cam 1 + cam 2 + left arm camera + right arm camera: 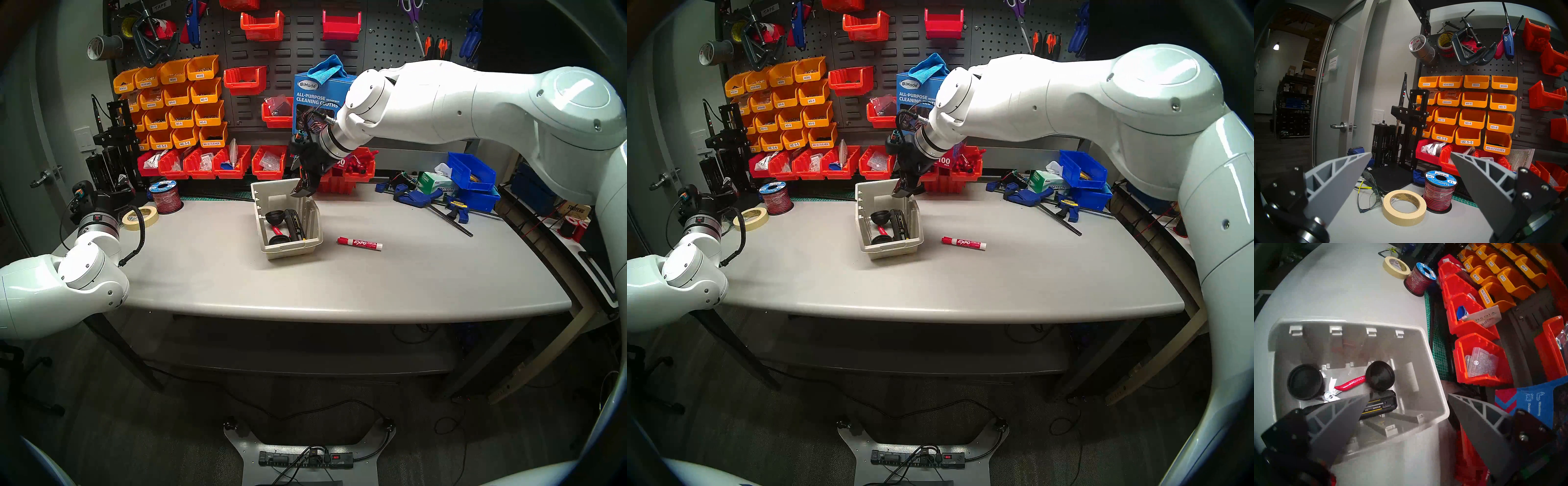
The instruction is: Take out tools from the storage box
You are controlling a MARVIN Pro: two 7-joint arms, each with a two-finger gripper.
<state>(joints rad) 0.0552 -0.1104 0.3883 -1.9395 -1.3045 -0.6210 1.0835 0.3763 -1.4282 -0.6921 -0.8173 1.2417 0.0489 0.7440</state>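
Observation:
The beige storage box stands mid-table. Inside lie two black round cups, a slim red-handled tool and a long black tool with yellow marks. A red-capped Expo marker lies on the table to the box's right. My right gripper hangs open and empty above the box's far right corner. In the right wrist view one finger is over the black tool and the other is outside the box wall. My left gripper is open and empty at the table's far left.
A masking tape roll, a red wire spool and safety glasses sit in front of the left gripper. Red bins line the back edge behind the box. Blue bar clamps and blue bins fill the back right.

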